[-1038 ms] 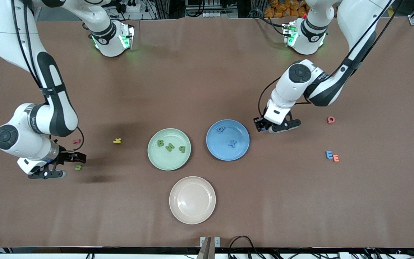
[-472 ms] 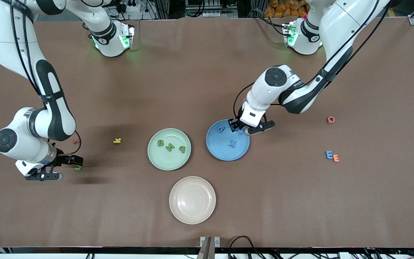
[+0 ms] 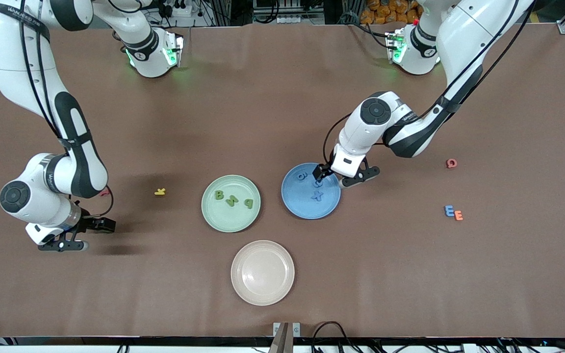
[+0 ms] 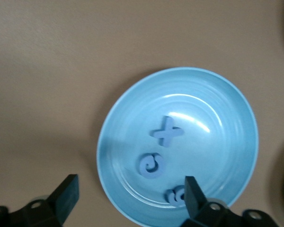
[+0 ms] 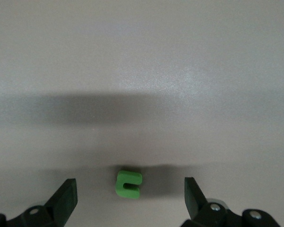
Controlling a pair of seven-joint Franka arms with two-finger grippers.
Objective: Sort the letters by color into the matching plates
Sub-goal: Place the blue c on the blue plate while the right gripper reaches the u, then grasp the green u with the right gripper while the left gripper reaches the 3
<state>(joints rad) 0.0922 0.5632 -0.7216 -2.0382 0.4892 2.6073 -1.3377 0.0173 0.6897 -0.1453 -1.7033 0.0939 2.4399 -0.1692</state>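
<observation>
The left end effector (image 3: 330,177) hangs over the blue plate (image 3: 329,203) with its fingers (image 4: 66,197) spread wide and empty; three blue letters (image 4: 166,132) lie in that plate. The right end effector (image 3: 89,234), also wide open, hovers over a green letter (image 5: 128,184) on the counter (image 3: 272,113). Three green letters (image 3: 233,199) sit in the green plate (image 3: 214,216).

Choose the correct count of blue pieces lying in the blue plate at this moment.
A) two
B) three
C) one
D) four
B: the left wrist view shows three blue pieces in the blue plate: a cross, a swirl, and one partly hidden by a finger of the open left gripper.
</observation>
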